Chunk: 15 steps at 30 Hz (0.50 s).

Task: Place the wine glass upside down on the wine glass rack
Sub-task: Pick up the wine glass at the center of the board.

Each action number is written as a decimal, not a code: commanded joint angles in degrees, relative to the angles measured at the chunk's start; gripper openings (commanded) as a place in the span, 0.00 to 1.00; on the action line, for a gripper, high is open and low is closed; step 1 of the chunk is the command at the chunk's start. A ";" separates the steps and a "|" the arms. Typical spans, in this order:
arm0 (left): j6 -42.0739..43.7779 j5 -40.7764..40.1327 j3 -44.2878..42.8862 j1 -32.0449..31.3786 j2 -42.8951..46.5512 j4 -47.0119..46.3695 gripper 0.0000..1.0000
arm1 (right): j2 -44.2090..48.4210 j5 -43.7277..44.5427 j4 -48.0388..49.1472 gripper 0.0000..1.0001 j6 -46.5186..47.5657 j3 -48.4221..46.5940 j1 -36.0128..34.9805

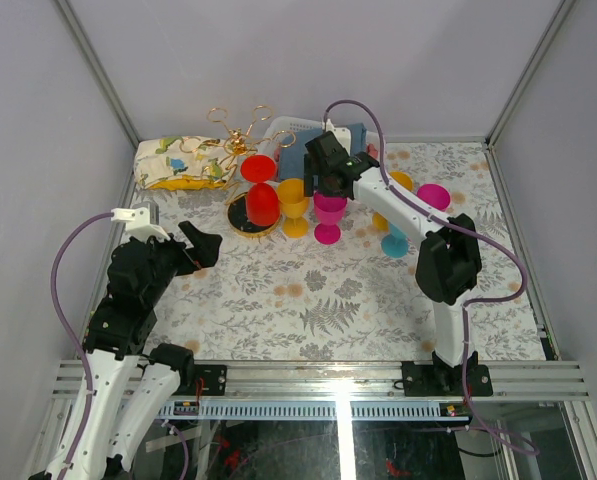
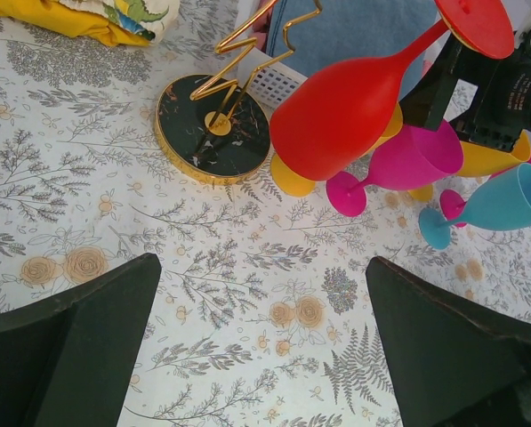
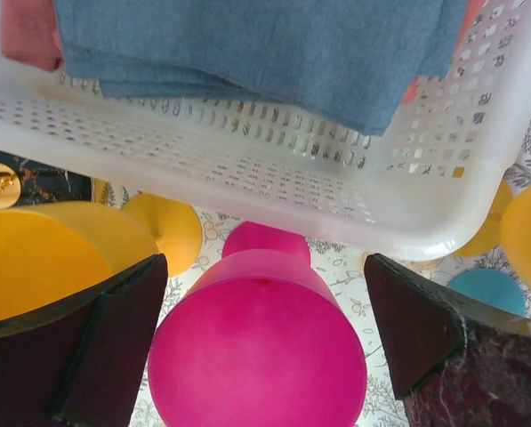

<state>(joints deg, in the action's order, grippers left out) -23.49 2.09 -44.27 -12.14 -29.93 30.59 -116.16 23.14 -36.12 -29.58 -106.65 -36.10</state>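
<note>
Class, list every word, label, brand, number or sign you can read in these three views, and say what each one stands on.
No text reads clearly in any view.
Pale marks on the black camera housing, left wrist view: too blurred to read.
Small coloured tags at the arm bases, top view: too small to read.
No lettering shows on the pink wine glass, the wine glass rack or the white basket.

On the wine glass rack (image 1: 236, 214) one wine glass (image 1: 261, 200) sits inverted. Right of the rack stand more glasses (the closest glass (image 1: 293, 203) just beside its base). Behind the rack and rightward lies a basket (image 1: 293, 124) with folded cloth (image 1: 357, 133) in it. Behind and left of the rack lies a fabric bundle (image 1: 183, 162).
</note>
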 commanded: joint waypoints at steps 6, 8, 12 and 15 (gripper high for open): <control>1.11 0.80 0.32 0.25 0.23 -2.55 1.00 | 4.29 -5.54 -2.26 0.99 -1.60 3.55 0.38; 1.14 0.76 0.27 0.29 0.36 -2.55 1.00 | 5.09 -6.21 -2.18 0.99 -1.80 4.62 0.41; 1.25 1.12 0.24 0.23 1.24 -2.63 1.00 | 6.20 -7.63 -2.11 0.99 -1.82 6.14 0.37; 1.34 1.16 0.63 0.21 2.50 -2.96 1.00 | 6.53 -8.79 -2.03 0.99 -1.97 6.99 0.33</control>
<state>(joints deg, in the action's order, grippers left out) -23.44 2.22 -44.27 -12.16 -29.23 30.59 -113.75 16.38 -38.30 -30.68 -100.44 -36.05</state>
